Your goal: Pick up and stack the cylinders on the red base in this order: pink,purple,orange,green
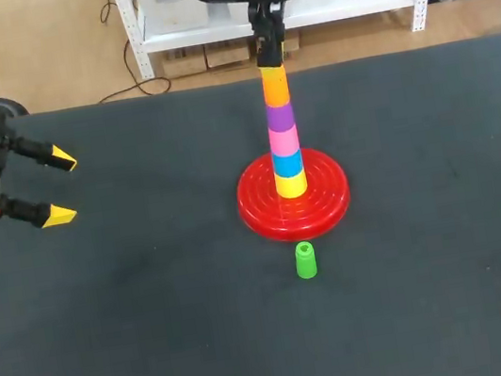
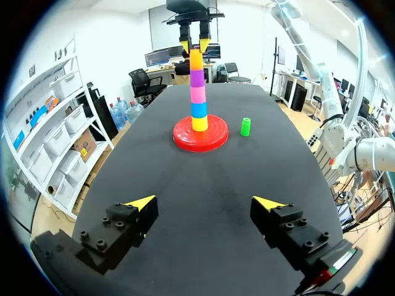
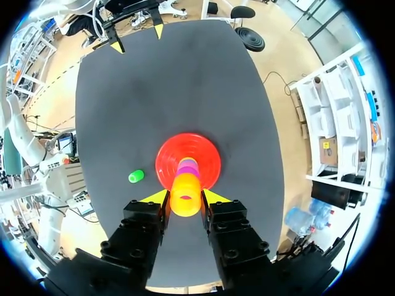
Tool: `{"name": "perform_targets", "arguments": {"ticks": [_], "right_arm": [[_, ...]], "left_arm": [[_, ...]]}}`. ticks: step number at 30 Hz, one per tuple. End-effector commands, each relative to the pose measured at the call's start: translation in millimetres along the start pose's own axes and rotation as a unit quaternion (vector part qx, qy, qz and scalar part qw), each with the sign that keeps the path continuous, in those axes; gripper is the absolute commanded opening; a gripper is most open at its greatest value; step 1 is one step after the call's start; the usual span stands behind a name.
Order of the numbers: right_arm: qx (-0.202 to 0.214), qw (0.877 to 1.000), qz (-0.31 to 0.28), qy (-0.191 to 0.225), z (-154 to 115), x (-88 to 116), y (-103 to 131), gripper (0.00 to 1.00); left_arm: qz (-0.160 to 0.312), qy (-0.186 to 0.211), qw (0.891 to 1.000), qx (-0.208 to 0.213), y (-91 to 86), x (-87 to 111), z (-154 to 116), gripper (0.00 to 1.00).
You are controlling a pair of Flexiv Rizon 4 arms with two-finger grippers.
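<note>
While my right gripper (image 3: 185,197) clamps the topmost orange cylinder (image 1: 274,85) (green cylinder (image 1: 306,260) lies beside the red base (image 1: 260,208)), my left gripper (image 1: 61,187) gapes empty.

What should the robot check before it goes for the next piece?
1. Orange cylinder sits straight on the purple cylinder: ok.
2. Order above the red base runs yellow cylinder, blue, pink, purple, orange: ok.
3. Right jaws have let go of the orange one: not ok, they grip it from both sides.
4. Green cylinder stands upright on the table, apart from the base, nothing over it: ok.
5. Left jaws open and well away from the tower: ok.
</note>
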State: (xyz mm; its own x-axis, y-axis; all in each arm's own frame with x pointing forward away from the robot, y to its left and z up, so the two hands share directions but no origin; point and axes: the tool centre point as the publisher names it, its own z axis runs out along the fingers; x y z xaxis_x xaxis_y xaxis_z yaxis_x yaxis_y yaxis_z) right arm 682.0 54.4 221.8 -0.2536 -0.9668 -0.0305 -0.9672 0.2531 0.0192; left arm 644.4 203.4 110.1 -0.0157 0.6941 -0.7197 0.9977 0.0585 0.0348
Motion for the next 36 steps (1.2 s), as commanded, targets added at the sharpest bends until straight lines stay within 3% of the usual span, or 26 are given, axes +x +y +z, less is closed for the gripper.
{"name": "perform_targets", "arguments": {"ticks": [1, 4, 5, 6, 17, 25, 31, 36], "right_arm": [[0.002, 1.000, 0.002, -0.002, 9, 1, 1, 0.00], [0.014, 1.000, 0.004, -0.008, 9, 2, 1, 0.00], [0.018, 1.000, 0.005, -0.011, 8, 2, 2, 0.29], [0.022, 1.000, 0.009, -0.009, 7, 3, 2, 1.00], [0.075, 0.997, 0.016, -0.026, -17, 14, 11, 1.00], [0.121, 0.992, 0.014, -0.039, -46, 19, 38, 1.00], [0.118, 0.992, 0.009, -0.044, -49, 21, 68, 1.00], [0.096, 0.994, 0.003, -0.043, -33, 21, 95, 1.00]], "left_arm": [[0.001, -0.001, 1.000, -0.002, -1.2, 0.9, 0, 1.00], [0.001, -0.001, 1.000, -0.002, -1.2, 0.9, 0, 1.00], [0.001, -0.001, 1.000, -0.002, -1.2, 0.9, 0, 1.00], [0.001, -0.001, 1.000, -0.002, -1.2, 0.9, 0, 1.00], [0.001, -0.001, 1.000, -0.002, -1.2, 0.9, 0, 1.00], [0.001, -0.001, 1.000, -0.002, -1.2, 0.9, 0, 1.00], [0.001, -0.001, 1.000, -0.002, -1.2, 0.9, 0, 1.00], [0.001, -0.001, 1.000, -0.002, -1.2, 0.9, 0, 1.00]]}}
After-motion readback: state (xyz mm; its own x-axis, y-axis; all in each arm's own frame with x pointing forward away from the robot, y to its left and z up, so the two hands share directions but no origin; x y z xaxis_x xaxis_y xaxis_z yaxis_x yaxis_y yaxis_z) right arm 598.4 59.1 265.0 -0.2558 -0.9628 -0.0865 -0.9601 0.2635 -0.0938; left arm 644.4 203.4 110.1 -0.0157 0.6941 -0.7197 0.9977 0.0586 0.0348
